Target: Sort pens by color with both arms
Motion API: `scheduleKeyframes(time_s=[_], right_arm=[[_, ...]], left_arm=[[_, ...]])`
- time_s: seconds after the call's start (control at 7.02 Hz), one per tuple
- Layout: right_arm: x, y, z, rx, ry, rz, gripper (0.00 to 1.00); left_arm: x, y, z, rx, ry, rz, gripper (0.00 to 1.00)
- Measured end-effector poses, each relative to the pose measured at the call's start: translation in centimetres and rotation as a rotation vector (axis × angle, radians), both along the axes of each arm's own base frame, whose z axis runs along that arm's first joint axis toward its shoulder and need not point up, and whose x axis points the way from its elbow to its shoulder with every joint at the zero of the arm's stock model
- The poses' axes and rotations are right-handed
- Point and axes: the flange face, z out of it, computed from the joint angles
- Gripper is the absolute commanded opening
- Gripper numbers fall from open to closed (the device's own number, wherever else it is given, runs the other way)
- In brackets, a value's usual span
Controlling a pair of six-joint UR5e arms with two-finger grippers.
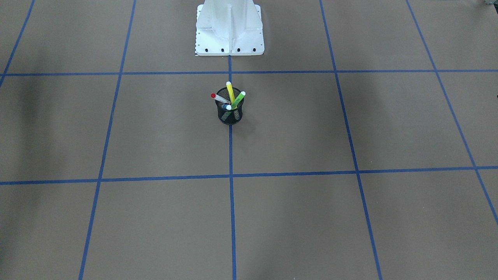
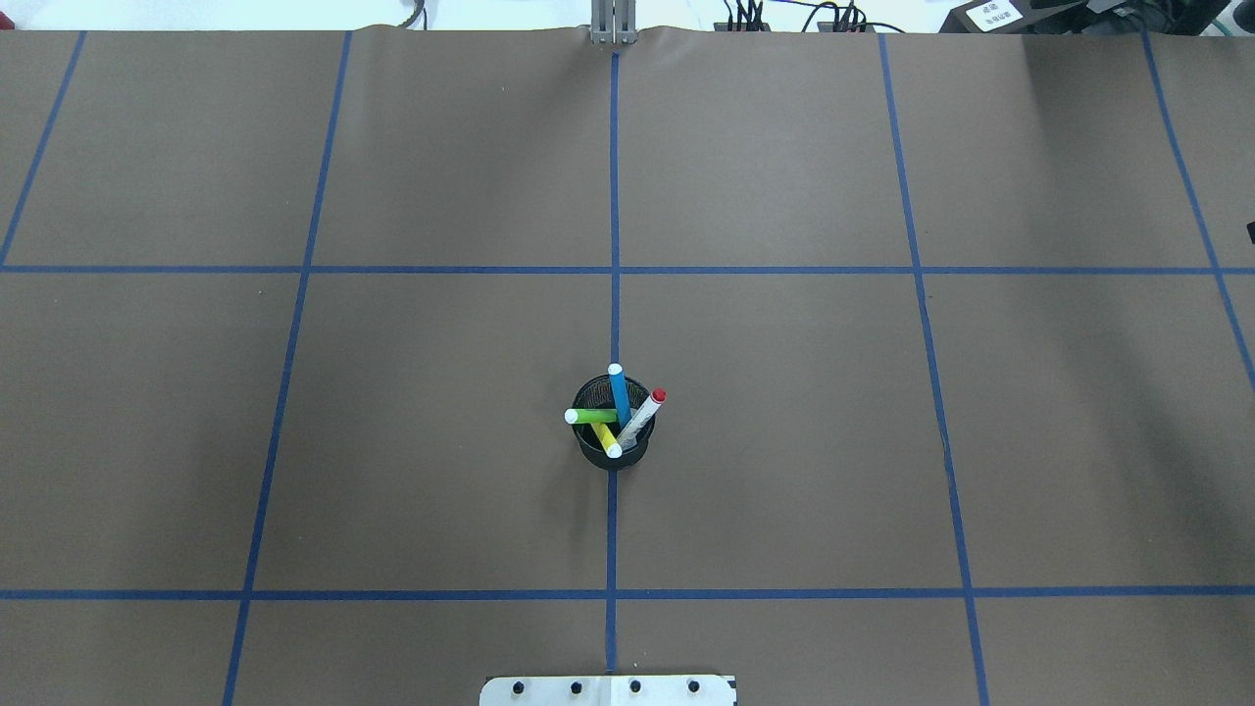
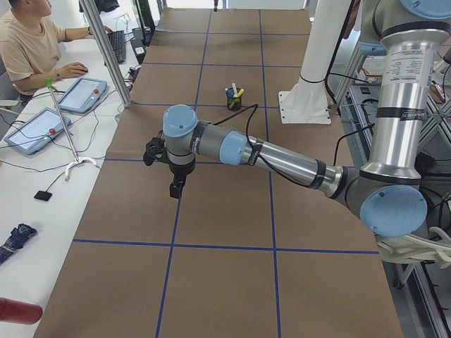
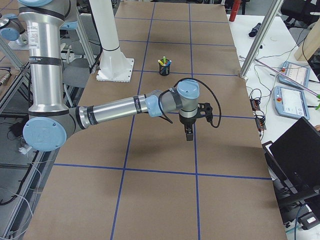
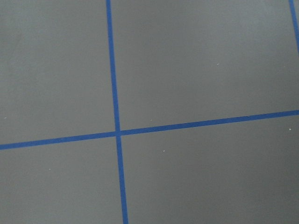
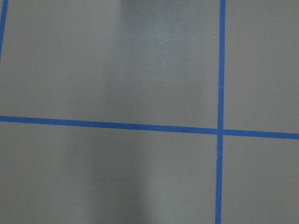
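Overhead exterior: blue, green, yellow, red-tipped pens (image 2: 620, 397) splayed in mesh cup (image 2: 592, 453).

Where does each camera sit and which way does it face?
Front-facing: across the table, facing the robot; pens in cup central, base mount at top, no arms.
Overhead: behind the robot, looking forward and down; shares those.
Exterior left: table's end; left arm near.
Exterior right: opposite end; right arm near.
Left wrist: down on a tape cross; no fingers.
Right wrist: likewise.

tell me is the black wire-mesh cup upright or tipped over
Upright. The black wire-mesh cup stands on its base on the brown table, mouth up, with four coloured pens sticking out of it.
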Motion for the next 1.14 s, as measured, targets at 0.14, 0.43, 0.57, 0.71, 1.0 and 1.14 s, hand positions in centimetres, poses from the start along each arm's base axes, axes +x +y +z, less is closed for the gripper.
scheduleKeyframes(time_s=[0.14,0.43,0.57,0.71,1.0,1.14], right_arm=[[-1.4,-0.3,-0.8,0.0,-0.005,-0.007,1.0],[-2.7,-0.6,-1.9,-0.044,-0.022,0.037,1.0],[-3.0,-0.7,-2.3,-0.051,-0.027,0.044,1.0],[-3.3,-0.8,-2.5,-0.052,-0.029,0.043,1.0],[-3.8,-0.9,-2.7,-0.049,-0.03,0.037,1.0],[-3.9,-0.9,-2.8,-0.048,-0.03,0.035,1.0]], left_arm=[[0.9,-1.0,-2.0,0.009,0.011,-0.009,1.0],[4.8,-2.9,-6.7,-0.04,0.05,-0.056,1.0],[7.8,-3.5,-9.4,-0.087,0.078,-0.078,1.0],[11.3,-3.9,-12.2,-0.151,0.107,-0.107,1.0],[18.9,-4.0,-17.4,-0.269,0.13,-0.175,1.0],[23.3,-3.4,-19.9,-0.325,0.139,-0.193,1.0]])
